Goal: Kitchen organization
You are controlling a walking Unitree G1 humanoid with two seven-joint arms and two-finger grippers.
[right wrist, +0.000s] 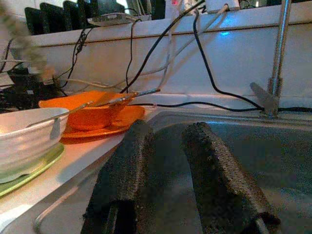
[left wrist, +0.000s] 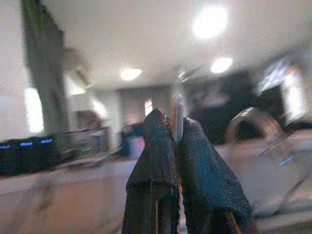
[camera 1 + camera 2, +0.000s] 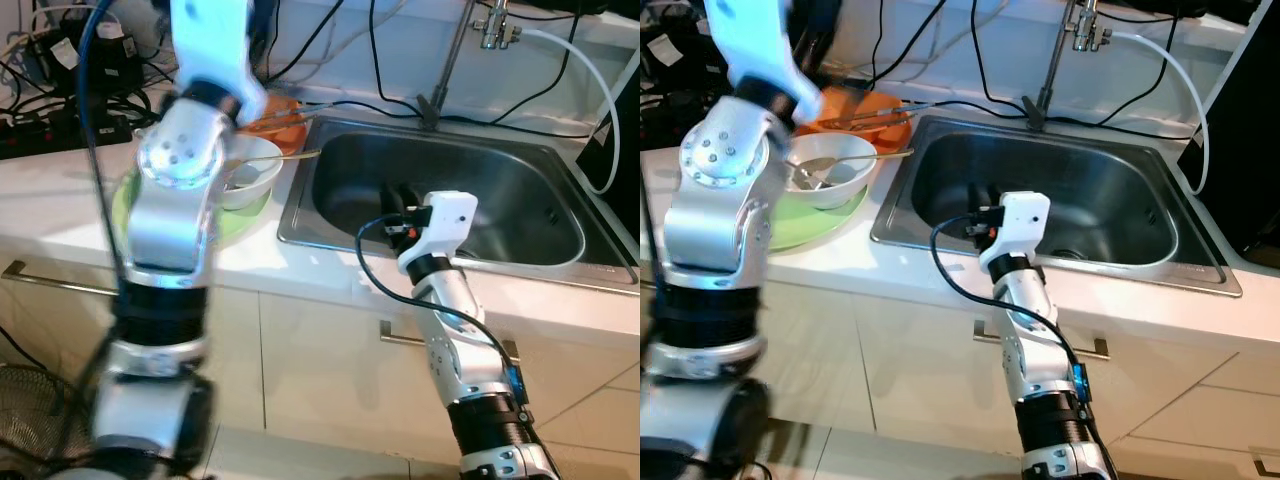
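left gripper (image 2: 176, 141) raised, clamped on a thin utensil (image 2: 177, 117) | right gripper (image 1: 165, 161) empty, fingers apart over sink (image 3: 520, 180) | tip: lower slowly, avoid the white bowl (image 3: 255, 165)

White bowl (image 3: 832, 170) on light green plate (image 3: 800, 225); orange bowl (image 1: 92, 117) and orange plate (image 1: 109, 127) behind; grey steel sink (image 3: 480, 215); white desk (image 3: 60, 200); black cables (image 1: 146, 53).

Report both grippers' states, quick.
Left gripper: shut on a thin utensil, raised.
Right gripper: open, empty, over the sink.
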